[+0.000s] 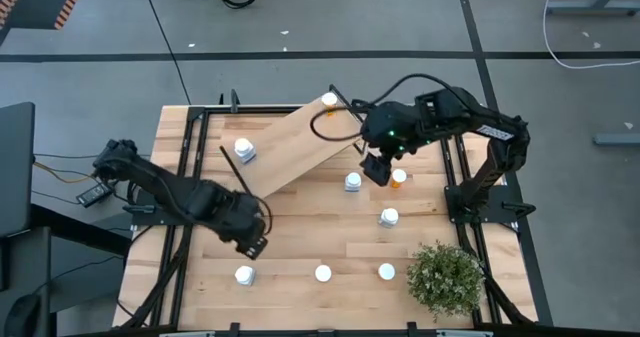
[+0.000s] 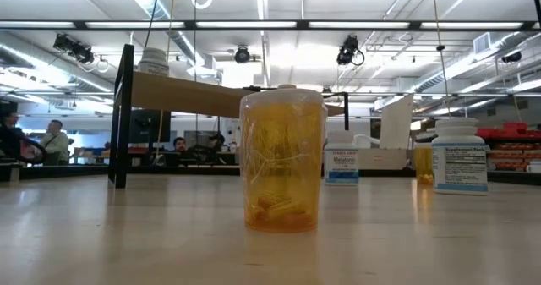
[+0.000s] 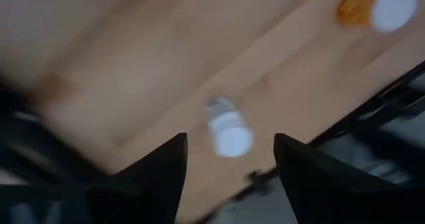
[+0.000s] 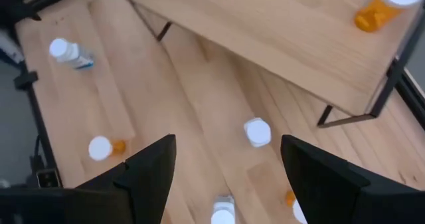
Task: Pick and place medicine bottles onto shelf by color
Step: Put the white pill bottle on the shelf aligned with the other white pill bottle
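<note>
The shelf [image 1: 290,142] slants across the table's far middle. A white bottle [image 1: 243,149] and an orange bottle [image 1: 329,100] stand on it. My left gripper [image 1: 252,245] is open above the near left. A white bottle [image 3: 226,127] on the table [image 1: 300,239] shows below and between its fingers, the same one as in the high view [image 1: 244,274]. My right gripper [image 1: 378,167] is open and empty, hovering off the shelf's right end, above a white bottle [image 1: 353,182] and an orange bottle [image 1: 399,177]. Its wrist view [image 4: 227,141] shows the shelf [image 4: 279,31] and several bottles.
Other bottles stand on the table: a white one [image 1: 388,217], an orange one at the near middle [image 1: 323,273], which looms close in the low view [image 2: 283,158], and a white one [image 1: 386,271]. A green potted plant [image 1: 445,277] fills the near right corner.
</note>
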